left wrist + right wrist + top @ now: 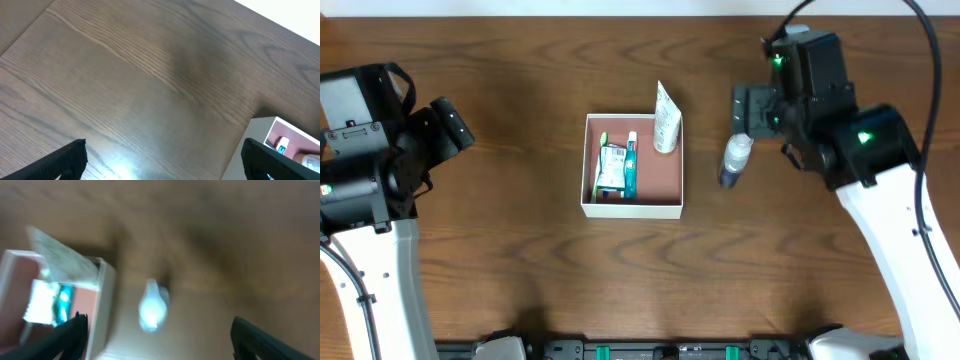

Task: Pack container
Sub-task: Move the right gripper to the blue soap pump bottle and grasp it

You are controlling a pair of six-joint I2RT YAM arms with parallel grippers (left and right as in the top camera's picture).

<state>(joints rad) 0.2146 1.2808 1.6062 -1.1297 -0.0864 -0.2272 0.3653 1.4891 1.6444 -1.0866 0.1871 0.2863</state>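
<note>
The container (633,205), a square white box with a reddish-brown inside, sits at the table's middle. It holds a green toothbrush, a blue tube and a packet (612,168); a white tube (666,120) leans on its far right corner. A small clear bottle (735,160) lies right of the box, and it also shows blurred in the right wrist view (152,305). My right gripper (748,108) is open above and behind the bottle, empty. My left gripper (455,125) is open and empty, far left of the box, whose corner shows in the left wrist view (260,131).
The brown wooden table (520,270) runs to a white back edge (620,8). Arm bases and a rail lie along the front edge (650,350).
</note>
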